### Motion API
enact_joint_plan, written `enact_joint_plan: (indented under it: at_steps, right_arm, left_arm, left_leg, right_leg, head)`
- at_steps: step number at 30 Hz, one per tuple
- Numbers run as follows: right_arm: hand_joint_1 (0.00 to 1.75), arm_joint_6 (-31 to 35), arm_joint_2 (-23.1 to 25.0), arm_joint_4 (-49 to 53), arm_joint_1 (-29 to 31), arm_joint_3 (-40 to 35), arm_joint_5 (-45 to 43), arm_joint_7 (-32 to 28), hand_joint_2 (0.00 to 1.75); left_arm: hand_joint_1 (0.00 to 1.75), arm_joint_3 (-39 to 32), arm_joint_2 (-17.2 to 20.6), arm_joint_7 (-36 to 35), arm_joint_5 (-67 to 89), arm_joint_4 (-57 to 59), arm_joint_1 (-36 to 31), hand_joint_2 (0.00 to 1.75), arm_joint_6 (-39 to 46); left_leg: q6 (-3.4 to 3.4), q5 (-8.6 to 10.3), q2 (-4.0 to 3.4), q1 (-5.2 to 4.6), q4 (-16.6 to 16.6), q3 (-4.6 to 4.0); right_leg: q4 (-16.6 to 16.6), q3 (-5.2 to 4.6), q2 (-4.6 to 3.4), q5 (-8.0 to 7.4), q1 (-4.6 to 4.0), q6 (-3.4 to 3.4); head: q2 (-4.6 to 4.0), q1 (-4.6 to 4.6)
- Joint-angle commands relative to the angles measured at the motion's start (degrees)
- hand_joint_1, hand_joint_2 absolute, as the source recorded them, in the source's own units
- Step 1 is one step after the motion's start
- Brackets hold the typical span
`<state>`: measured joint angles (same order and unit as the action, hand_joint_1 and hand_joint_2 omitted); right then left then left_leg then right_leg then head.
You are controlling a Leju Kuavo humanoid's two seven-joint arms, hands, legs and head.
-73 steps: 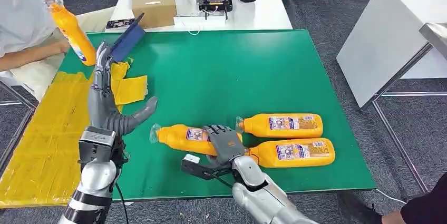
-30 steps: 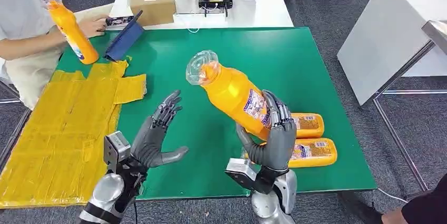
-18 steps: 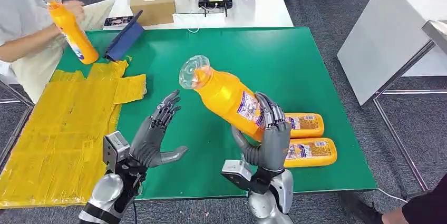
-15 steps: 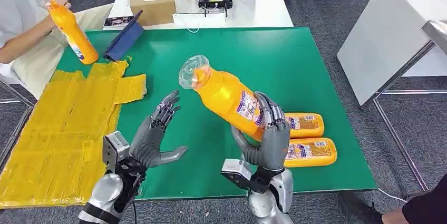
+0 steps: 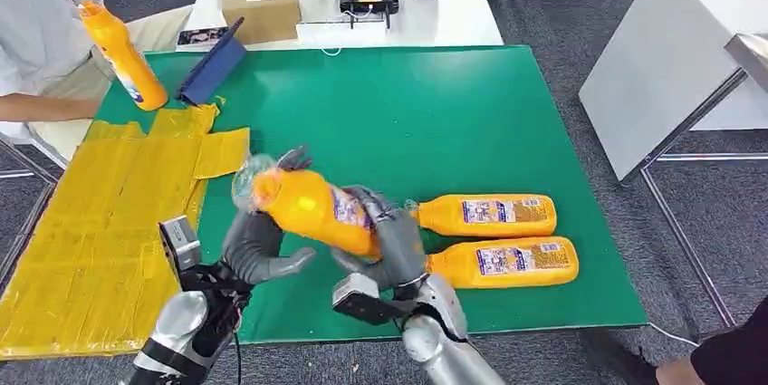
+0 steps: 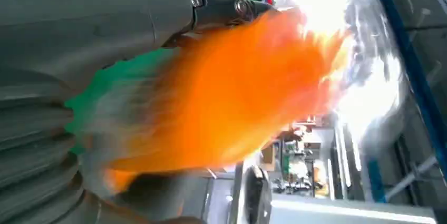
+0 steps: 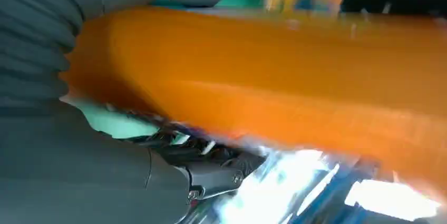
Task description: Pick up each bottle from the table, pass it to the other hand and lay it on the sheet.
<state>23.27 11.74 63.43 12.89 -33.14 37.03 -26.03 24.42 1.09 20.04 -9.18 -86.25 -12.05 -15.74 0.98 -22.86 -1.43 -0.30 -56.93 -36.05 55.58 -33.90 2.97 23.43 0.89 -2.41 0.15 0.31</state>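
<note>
The orange bottle (image 5: 312, 208) has swung down and to the left since a moment ago. Before, it stood tilted up high in the right hand (image 5: 391, 249); now it is lower but still tilted, above the green desk (image 5: 426, 113), with its clear round cap end pointing at the left hand (image 5: 258, 240). The right hand's fingers (image 5: 385, 222) are wrapped around the label end of the bottle. The left hand is under the cap end, and its grey thumb (image 5: 290, 264) sticks out below the bottle. I cannot tell if the left fingers are closed on the bottle or only touching it. In the wrist views the bottle is a smooth orange blur close to each hand.

Two more orange bottles lie flat on the desk beside the right hand, one (image 5: 484, 214) behind the other (image 5: 503, 261), both with white labels. The yellow sheet (image 5: 100, 222) looks crinkly and covers the left edge of the desk. A person (image 5: 36, 41) at the far left sits by another orange bottle (image 5: 120, 50) standing upright. A brown cardboard box (image 5: 263, 4) sits on the white desk (image 5: 426, 18) behind.
</note>
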Motion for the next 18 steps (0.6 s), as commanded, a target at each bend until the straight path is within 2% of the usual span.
enact_joint_plan:
  at_steps: [1,5,10,13,14,18]
  right_arm:
    - [1.75,-1.1,-2.2,-8.6,4.8,-12.6,0.2,0.2,1.75]
    - [1.75,0.1,-2.6,-9.0,5.4,-14.4,1.4,0.4,1.75]
    - [1.75,0.7,-2.8,-8.7,5.7,-15.6,1.2,1.0,1.75]
    - [1.75,1.2,-3.1,-8.4,5.7,-16.1,1.0,1.7,1.75]
    - [1.75,1.4,-3.2,-8.3,5.8,-16.2,0.8,2.2,1.75]
    - [1.75,1.7,-3.4,-8.4,5.8,-16.3,0.4,2.4,1.75]
  left_arm:
    - [0.0,4.0,0.9,-0.2,-0.9,4.0,-3.7,1.75,-0.5]
    - [0.0,4.3,0.7,-0.3,-1.2,4.7,-4.1,1.75,-0.5]
    - [0.0,4.3,0.5,-0.4,0.9,5.1,-4.4,1.75,2.5]
    - [0.03,4.5,0.0,0.3,7.9,5.5,-4.7,1.75,9.1]
    - [1.75,4.4,-0.5,0.7,9.7,5.6,-4.6,1.75,11.1]
    - [1.75,4.0,-1.0,1.2,10.8,5.6,-4.4,1.75,13.1]
  left_leg:
    - [-0.08,-0.08,0.2,0.08,0.0,0.29]
    - [-0.05,-0.04,0.13,0.08,0.0,0.14]
    - [-0.1,-0.13,0.24,0.12,0.0,0.31]
    - [-0.08,-0.09,0.23,0.09,0.0,0.24]
    - [-0.06,-0.04,0.17,0.07,0.0,0.13]
    - [-0.07,-0.07,0.22,0.09,0.0,0.2]
  right_leg:
    - [-0.1,0.36,-0.11,0.13,-0.03,0.11]
    - [-0.1,0.18,-0.07,0.06,-0.04,0.07]
    - [-0.1,0.41,-0.09,0.17,-0.05,0.12]
    - [-0.1,0.31,-0.05,0.12,-0.04,0.09]
    - [-0.1,0.19,-0.02,0.07,-0.03,0.07]
    - [-0.1,0.26,-0.03,0.1,-0.04,0.08]
  head:
    - [0.0,0.0]
    - [0.0,0.0]
    - [0.0,0.0]
    - [0.0,0.0]
    - [0.0,0.0]
    - [0.0,0.0]
